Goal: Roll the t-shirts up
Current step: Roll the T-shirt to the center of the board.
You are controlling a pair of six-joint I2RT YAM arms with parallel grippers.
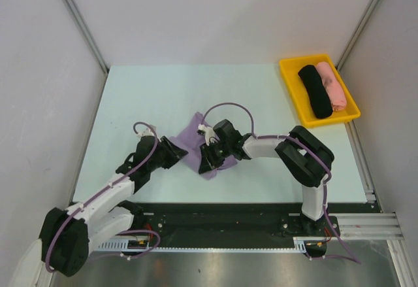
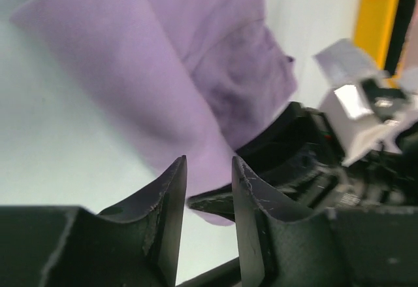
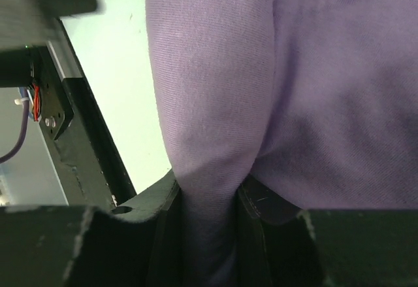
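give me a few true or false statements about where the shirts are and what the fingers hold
1. The right fingers pinch the lavender t-shirt. True.
2. The black t-shirt lies spread out under the arms. False: it lies rolled in the yellow tray.
3. The pink t-shirt lies beside the black one. True.
4. The left fingers clamp lavender cloth. False: they stand apart, gripping nothing.

Left arm (image 1: 111, 202) and right arm (image 1: 314, 199): white links, black joints, lavender cables (image 1: 228, 104) looped alongside. Black fingers (image 2: 166, 202) show fine scratches.
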